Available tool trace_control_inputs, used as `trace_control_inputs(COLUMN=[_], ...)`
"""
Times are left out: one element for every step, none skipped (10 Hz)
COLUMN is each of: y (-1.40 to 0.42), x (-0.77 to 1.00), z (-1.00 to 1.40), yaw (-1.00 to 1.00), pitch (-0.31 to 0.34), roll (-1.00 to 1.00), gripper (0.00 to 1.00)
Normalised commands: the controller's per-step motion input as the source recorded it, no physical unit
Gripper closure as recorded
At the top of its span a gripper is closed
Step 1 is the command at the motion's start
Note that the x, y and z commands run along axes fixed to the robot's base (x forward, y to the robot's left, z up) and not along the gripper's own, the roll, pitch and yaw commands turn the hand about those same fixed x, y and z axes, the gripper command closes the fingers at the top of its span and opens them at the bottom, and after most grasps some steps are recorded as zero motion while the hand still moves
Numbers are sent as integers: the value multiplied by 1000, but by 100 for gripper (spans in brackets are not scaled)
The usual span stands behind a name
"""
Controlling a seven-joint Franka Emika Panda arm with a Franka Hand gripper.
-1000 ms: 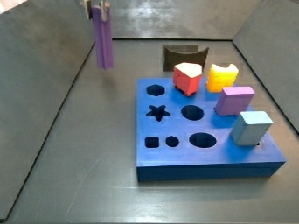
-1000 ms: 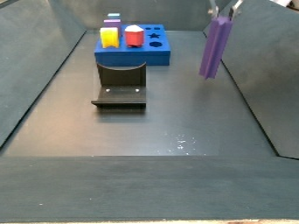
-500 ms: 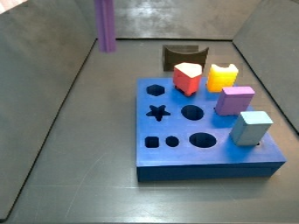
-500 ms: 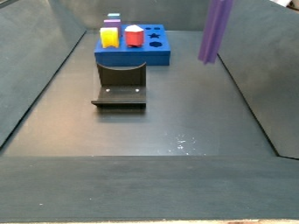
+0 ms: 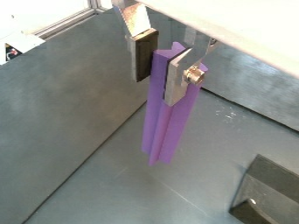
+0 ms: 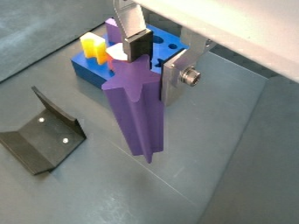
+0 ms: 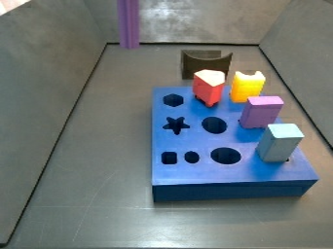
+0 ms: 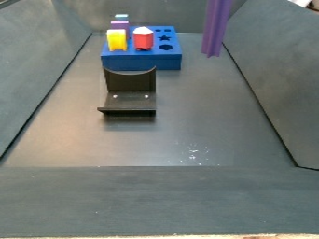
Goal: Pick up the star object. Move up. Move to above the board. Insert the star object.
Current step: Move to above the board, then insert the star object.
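Over the last second the star object has climbed to the top edge of both side views, gripper clamped on its upper end in both wrist views; lift looks done, so travel toward the board, well apart at centre-right, seems next.

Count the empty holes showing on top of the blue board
6 on the board: a hexagon, a star, a circle, a square, a small circle, an oval. Standing blocks may hide more. The tool holds the star object away from the board.
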Motion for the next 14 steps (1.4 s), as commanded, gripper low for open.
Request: trace_control_inputs(y=[1, -1000, -1000, -1000, -1000, -1000, -1000, -1000, -1000, -871, -672, -272, -9, 0], x=[217, 382, 352, 360, 389, 391, 396, 417, 435, 400, 333, 176, 0, 0], z=[21, 390, 391, 394, 385, 388, 394, 391, 389, 342, 269, 108, -29, -23], yaw=[-28, 357, 354, 276, 143, 80, 51, 34, 22, 18, 10, 11, 0, 34], pitch=[140, 98, 101, 113, 104, 113, 117, 111, 115, 121, 127, 111, -56, -99], roll=[48, 38, 43, 62, 5, 13, 29, 13, 14, 20, 26, 47, 0, 0], gripper=[100, 100, 100, 100, 100, 100, 100, 100, 100, 100, 100, 100, 100, 100])
